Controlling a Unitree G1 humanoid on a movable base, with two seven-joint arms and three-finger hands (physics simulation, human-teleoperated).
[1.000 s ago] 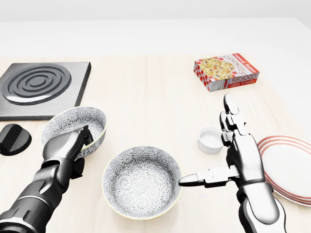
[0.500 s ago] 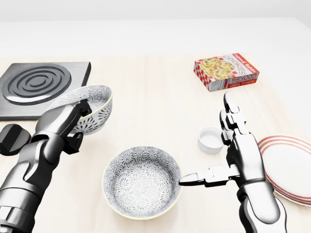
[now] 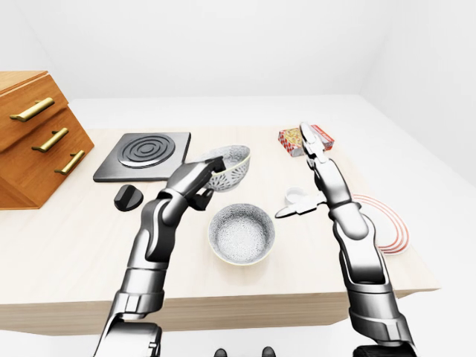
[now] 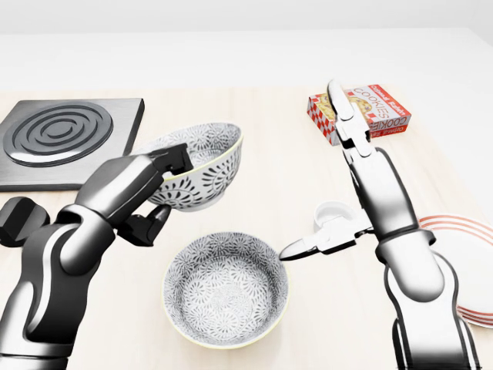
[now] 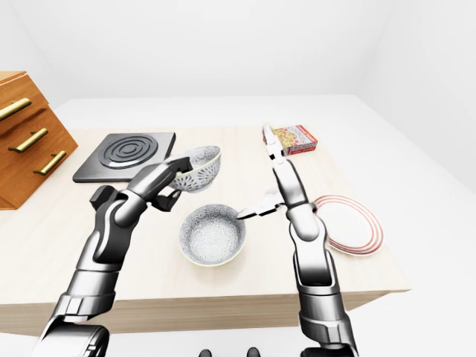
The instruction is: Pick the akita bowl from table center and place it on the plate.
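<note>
Left hand [image 4: 131, 193] clamps the tilted akita bowl [image 4: 202, 166] by its rim, aloft — plate [image 4: 470, 266] well apart rightward, splayed empty right hand [image 4: 376, 193] between — grip may slip crossing.

text: "COOKIES" | on: cookie box [image 4: 368, 116], head view upper right; slanted in this view | twice: white letters on the lid's red band; dark letters on the side wall toward the view's bottom | smaller print: too small to read | hidden: right hand [image 4: 370, 189] finger crosses the lid's left end
</note>
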